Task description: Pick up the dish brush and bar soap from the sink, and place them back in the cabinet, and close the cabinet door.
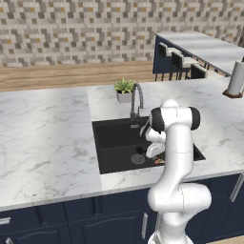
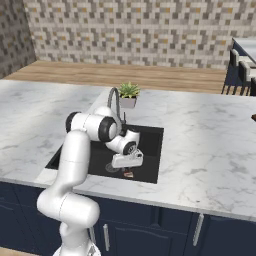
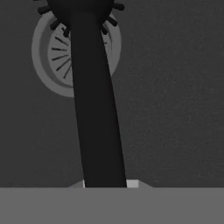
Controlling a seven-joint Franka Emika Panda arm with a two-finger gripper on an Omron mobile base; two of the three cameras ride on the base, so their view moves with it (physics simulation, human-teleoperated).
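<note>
While one dish brush (image 3: 94, 109) overlies the drain (image 3: 52, 65), one claw (image 3: 105, 186) grips it.

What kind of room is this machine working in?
A kitchen, by the look of it: a black sink with a dark grey faucet set in a marble counter, with navy cupboards below.

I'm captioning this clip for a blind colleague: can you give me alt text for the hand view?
A black dish brush runs up the middle of the frame from between the jaws at the bottom, its handle widening toward the camera and its spiky bristle head at the top edge. Behind the head lies the round grey drain in the dark floor of the sink.
</note>
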